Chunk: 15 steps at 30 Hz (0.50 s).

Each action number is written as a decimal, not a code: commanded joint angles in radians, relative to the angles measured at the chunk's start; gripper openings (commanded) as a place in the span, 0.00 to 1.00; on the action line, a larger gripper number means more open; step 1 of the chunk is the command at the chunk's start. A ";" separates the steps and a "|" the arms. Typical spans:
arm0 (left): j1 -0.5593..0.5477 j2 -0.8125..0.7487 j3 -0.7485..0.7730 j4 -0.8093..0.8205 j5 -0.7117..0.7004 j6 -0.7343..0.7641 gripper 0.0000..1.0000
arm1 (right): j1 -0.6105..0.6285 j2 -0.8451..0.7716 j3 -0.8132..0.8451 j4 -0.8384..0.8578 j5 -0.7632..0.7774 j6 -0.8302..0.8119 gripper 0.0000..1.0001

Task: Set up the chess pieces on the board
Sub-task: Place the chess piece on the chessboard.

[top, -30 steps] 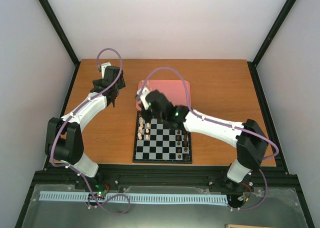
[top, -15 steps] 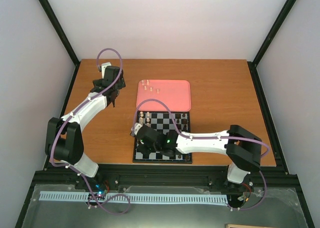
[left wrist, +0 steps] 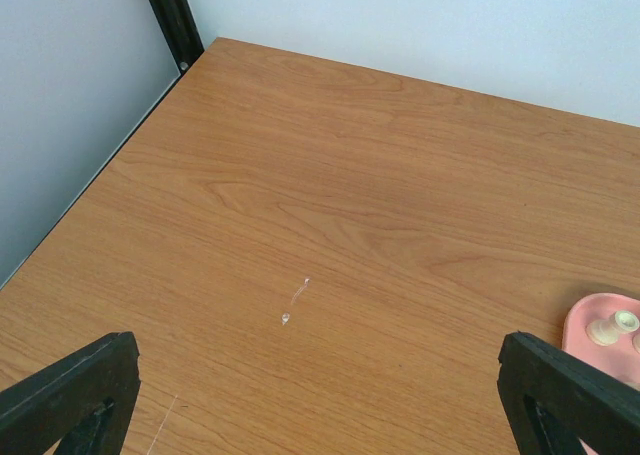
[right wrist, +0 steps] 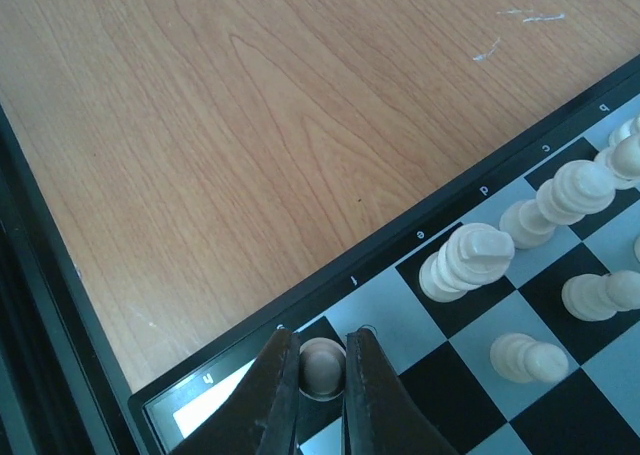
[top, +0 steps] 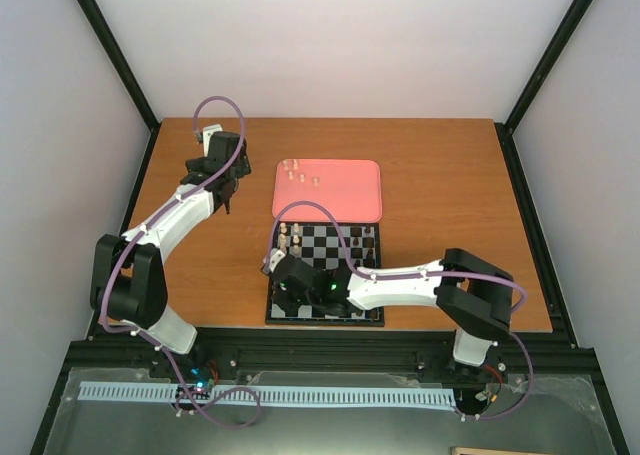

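Note:
My right gripper [right wrist: 322, 363] is shut on a small cream chess piece [right wrist: 322, 367], seen from above over a dark square in the board's [right wrist: 395, 300] edge row; I cannot tell whether it touches the square. Several cream chess pieces [right wrist: 468, 262] stand further along that side. In the top view the right gripper [top: 283, 287] is at the near left corner of the board [top: 330, 239]. More cream chess pieces [top: 297, 172] lie on the pink tray [top: 340, 190]. My left gripper [left wrist: 312, 375] hangs open over bare table, holding nothing.
Dark pieces [top: 371, 243] stand along the board's right side. The pink tray's corner [left wrist: 598, 317] shows at the right of the left wrist view, with a cream piece [left wrist: 612, 325] on it. A black frame post [left wrist: 172, 17] marks the table's far left corner.
My right arm has swung from the board's far edge by the tray to its near left corner, with the cream piece in its jaws. The left arm has not moved.

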 commanded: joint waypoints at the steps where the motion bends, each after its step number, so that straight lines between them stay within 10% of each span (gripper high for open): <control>1: -0.005 -0.008 0.033 -0.006 -0.007 0.014 1.00 | 0.002 0.033 -0.002 0.052 0.022 0.021 0.05; 15: -0.006 0.001 0.036 -0.005 -0.006 0.014 1.00 | 0.002 0.083 -0.025 0.124 0.099 0.026 0.05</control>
